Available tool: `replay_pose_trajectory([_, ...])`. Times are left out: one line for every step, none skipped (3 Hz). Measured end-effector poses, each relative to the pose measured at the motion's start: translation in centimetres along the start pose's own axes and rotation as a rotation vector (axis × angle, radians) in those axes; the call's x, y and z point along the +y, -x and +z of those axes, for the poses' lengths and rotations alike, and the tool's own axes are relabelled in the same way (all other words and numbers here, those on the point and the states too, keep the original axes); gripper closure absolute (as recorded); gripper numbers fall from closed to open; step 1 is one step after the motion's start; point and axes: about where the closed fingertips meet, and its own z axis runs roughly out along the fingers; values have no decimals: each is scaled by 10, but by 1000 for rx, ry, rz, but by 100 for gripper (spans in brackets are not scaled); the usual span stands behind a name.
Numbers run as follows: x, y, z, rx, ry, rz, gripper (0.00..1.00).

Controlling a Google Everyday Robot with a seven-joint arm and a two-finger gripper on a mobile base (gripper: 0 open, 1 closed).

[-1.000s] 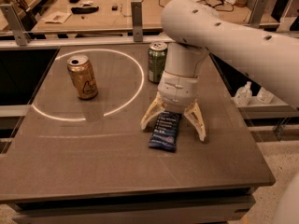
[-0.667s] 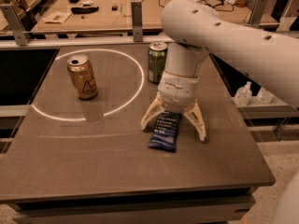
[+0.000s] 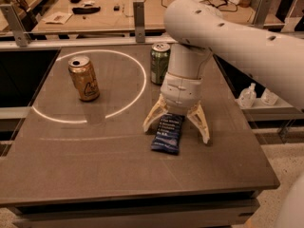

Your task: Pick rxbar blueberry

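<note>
The single rxbar blueberry (image 3: pixel 167 134), a dark blue wrapper carrying lines of pale text too small to read, is lying flat on the dark table (image 3: pixel 95 170), right of centre and toward the near edge. Its far end is disappearing under the body of the gripper (image 3: pixel 175 133), so the full length of the bar is not showing.

The gripper is hanging directly over that far end, pointing down, with its two cream fingers (image 3: pixel 151 120) splayed wide to the left and right of the bar. The jaws are standing partly open and clasping nothing. Whether the left finger is touching the wrapper's corner cannot be told.

The white arm (image 3: pixel 228 37) is reaching in from the right, where the frame is cutting it off, and it is covering the right side of the green can (image 3: pixel 159 63) just beyond the gripper.

Two cans are standing upright in all: the green one, and a gold can (image 3: pixel 84 78) well apart to the left, inside a white ring (image 3: pixel 142 82) marked on the tabletop.

Two small bottles (image 3: pixel 247 97) are sitting on a lower surface off the right side. A cluttered workbench (image 3: pixel 109 14) is running across the far background.
</note>
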Motion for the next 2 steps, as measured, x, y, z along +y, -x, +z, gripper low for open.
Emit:
replay_pose_trajectory([0,0,0,0,0,0,36])
replay_pose_trajectory([0,0,-1,0,0,1,36])
